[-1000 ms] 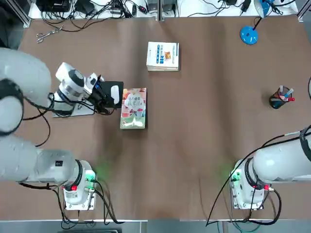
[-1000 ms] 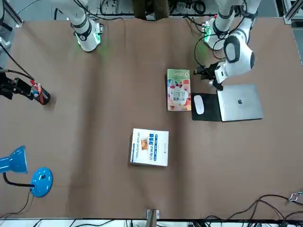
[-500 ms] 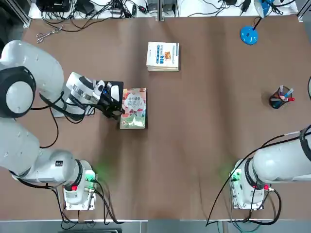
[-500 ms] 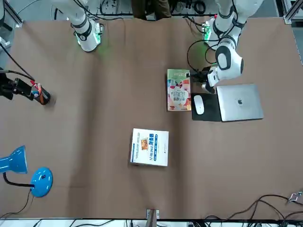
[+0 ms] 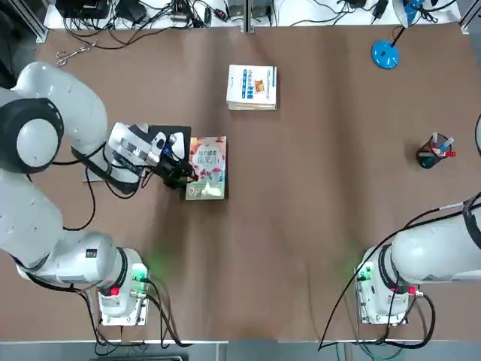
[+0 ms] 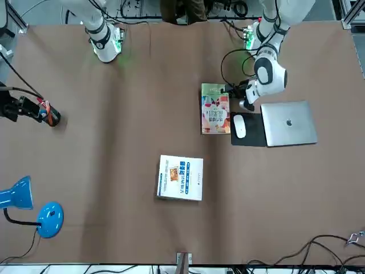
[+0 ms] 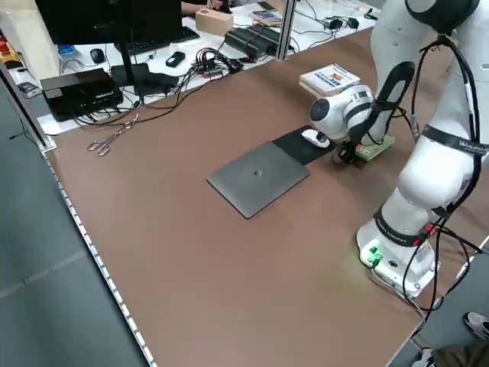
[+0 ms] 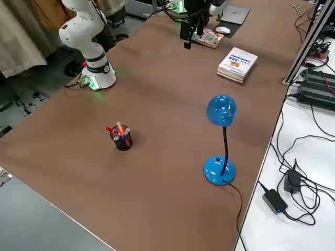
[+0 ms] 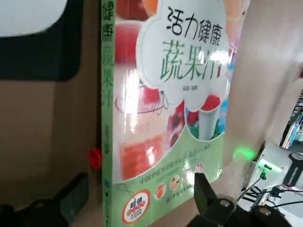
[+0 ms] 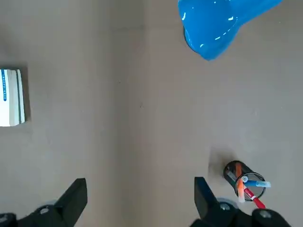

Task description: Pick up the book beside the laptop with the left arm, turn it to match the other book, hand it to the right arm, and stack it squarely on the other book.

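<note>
Hiding most of the laptop (image 5: 98, 174) in the top view, the left arm (image 5: 45, 120) leaves only a grey corner visible. The book (image 5: 207, 167) lies flat just beside the mousepad (image 6: 248, 130) and mouse (image 6: 239, 126), well apart from the other book (image 5: 252, 86). Left gripper (image 9: 142, 208) sits low at the book's near end, fingers spread apart astride its corner, one finger (image 9: 206, 194) over the cover. Right gripper (image 10: 137, 198) is parked high, fingers spread, nothing between them.

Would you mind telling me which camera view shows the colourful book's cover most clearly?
The left wrist view: the book fills it, title readable, between the open left gripper fingers. Top and front views show it small; in both side views the arm partly hides it.
</note>
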Tool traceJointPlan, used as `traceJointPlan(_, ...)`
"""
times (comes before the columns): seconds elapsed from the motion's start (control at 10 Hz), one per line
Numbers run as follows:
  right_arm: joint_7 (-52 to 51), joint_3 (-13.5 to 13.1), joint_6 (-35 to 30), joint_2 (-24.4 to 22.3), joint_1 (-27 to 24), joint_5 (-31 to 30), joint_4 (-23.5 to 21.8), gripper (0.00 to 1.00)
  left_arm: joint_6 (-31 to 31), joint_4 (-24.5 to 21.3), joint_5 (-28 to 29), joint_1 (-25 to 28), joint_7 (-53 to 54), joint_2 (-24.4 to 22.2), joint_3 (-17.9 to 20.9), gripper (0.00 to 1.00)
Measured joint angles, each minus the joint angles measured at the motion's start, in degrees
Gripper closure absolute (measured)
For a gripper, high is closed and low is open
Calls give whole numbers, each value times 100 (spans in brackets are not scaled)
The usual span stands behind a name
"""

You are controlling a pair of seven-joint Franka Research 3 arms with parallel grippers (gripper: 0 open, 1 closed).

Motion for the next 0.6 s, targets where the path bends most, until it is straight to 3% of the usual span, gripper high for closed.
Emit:
traceJointPlan(0.5, 9, -34, -46, 1, -32, 0, -1, 0, 30, 258, -192, 20, 107, 141, 0, 12)
traceJointPlan(0.6, 9, -37, -48, 1, -58, 0, -1, 0, 42, 309, -216, 20, 108, 160, 0, 30)
